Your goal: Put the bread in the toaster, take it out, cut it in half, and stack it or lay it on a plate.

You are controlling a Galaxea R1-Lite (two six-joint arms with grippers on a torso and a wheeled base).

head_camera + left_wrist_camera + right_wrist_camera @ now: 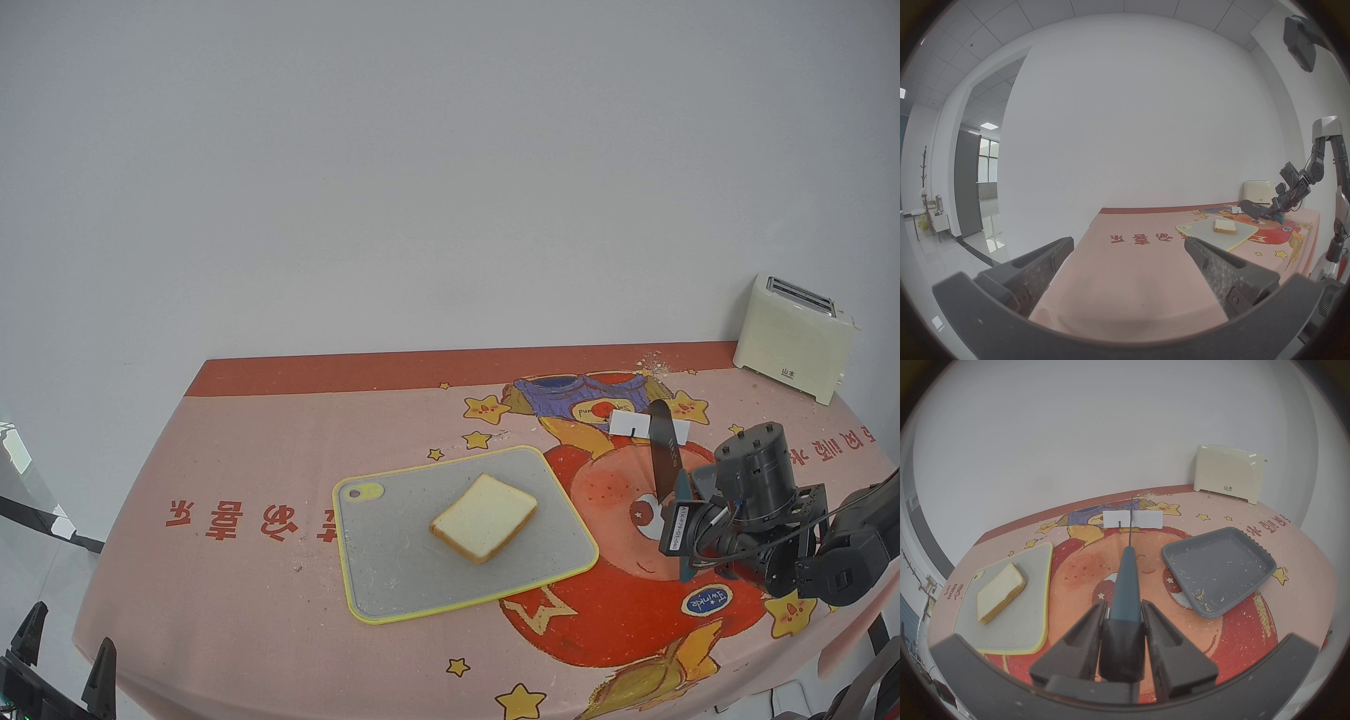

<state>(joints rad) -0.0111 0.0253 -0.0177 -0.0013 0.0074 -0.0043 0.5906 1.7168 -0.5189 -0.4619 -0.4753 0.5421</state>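
On the cutting board (394,553): bread (484,517) lies flat, uncut | right of it: right gripper (684,516) clamped on knife (664,455) | well off its near-left: left gripper (1127,246), jaws apart | next: centre blade across slice, press straight down.

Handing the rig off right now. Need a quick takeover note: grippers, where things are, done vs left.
Left gripper: open, empty, low by the table's near left corner.
Right gripper: shut on the knife, above the table between cutting board and grey plate, blade pointing toward the wall.
Bread: one whole slice flat on the cutting board.
Toaster: far right corner, nothing sticking out.
Done: bread on board, knife in hand; whether it was toasted, cannot tell.
Left: cut in half, put the halves on the plate.
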